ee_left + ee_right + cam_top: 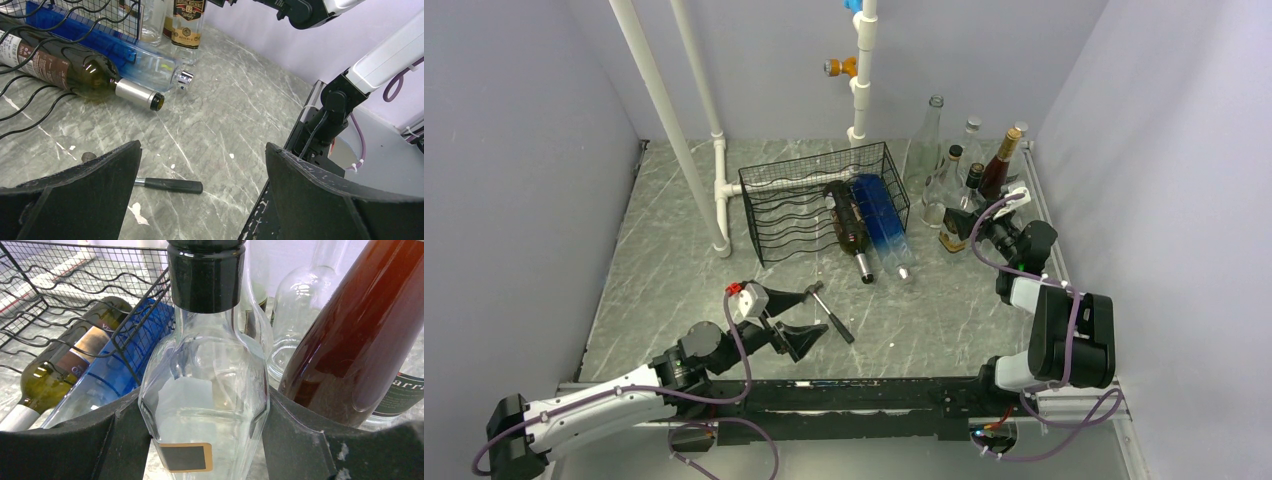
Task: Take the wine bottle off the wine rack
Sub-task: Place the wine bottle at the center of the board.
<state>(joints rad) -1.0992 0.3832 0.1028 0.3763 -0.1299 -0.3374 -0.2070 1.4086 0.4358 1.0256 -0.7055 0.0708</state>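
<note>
Where the left arm ends, left gripper (pixel 202 147): jaws spread as wide as they go, holding nothing; poised above the near-left part of the table, pointing right, across the table in front of the rack.
Small hammer (pixel 832 312): lies flat on the table beneath the gap between the spread fingers, its black grip end nearer the arm bases; neither finger touches it.
Table (pixel 674 270): grey marbled top, carrying every item listed.
Right gripper (pixel 206 415): closed on the clear bottle, one finger pressed against each side of its lower body; positioned at the right of the table, just right of the rack.
Clear bottle (pixel 205 375): upright, with a black cap and a small dark, gold-edged label low on its body; whether its base rests on the table cannot be told.
Wine bottle (pixel 849 225): dark glass, brown-and-white label, silver-foiled neck; it lies on its side low in the right-hand part of the wine rack — neck projecting past the rack's near edge toward the arms. Neither gripper touches it.
Blue bottle (pixel 884 222): lies close alongside the wine bottle on its right, also in the rack; its clear neck and silver cap project the same way.
Wine rack (pixel 794 215): black wire-mesh box with wavy wire tiers, standing mid-table.
Dark red bottle (pixel 999 165): upright, gold-topped, just beside the clear bottle.
Tall clear bottles (pixel 929 140): upright behind the gripped one, toward the far-right corner.
White pipes (pixel 674 130): upright — at the rack's far-left side.
</note>
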